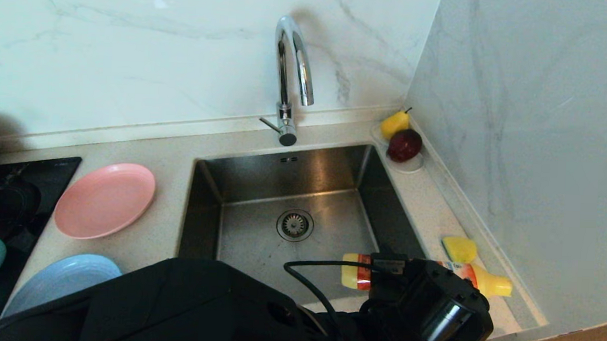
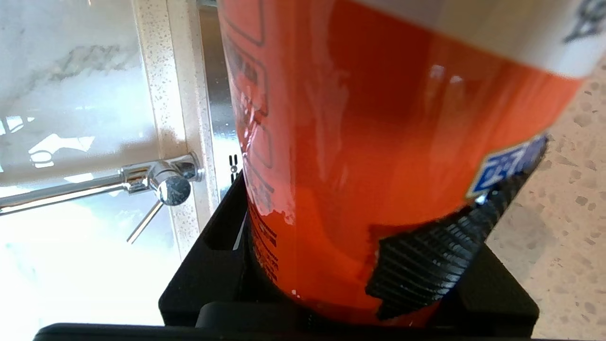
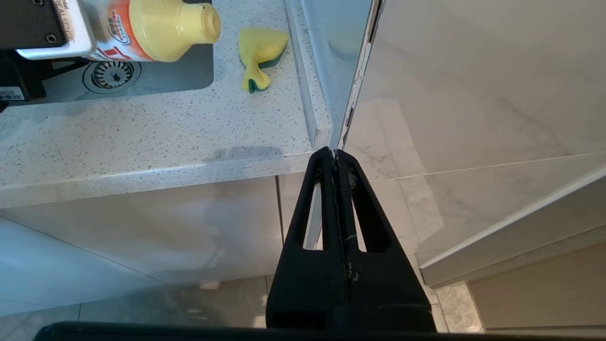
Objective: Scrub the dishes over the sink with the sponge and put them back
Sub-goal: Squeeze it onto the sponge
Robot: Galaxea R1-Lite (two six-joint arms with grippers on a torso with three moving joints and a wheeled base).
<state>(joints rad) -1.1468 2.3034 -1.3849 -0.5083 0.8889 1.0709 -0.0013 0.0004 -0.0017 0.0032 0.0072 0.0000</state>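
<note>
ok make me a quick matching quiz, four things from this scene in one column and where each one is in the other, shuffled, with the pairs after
Things:
1. sponge
2. pink plate
3. detergent bottle
4. pear

Places:
A. counter to the left of the sink
B. back right corner, on a white saucer beside a dark red fruit
C. held tipped on its side by the left hand
D. counter to the right of the sink, near the wall

Pairs: 1-D, 2-A, 3-C, 4-B

Left wrist: bottle in grasp

Our left gripper (image 2: 331, 265) fingers (image 2: 426, 265) clamp an orange bottle (image 2: 378, 142); tap (image 2: 161, 182) and speckled worktop (image 2: 558, 227) beyond.
</note>
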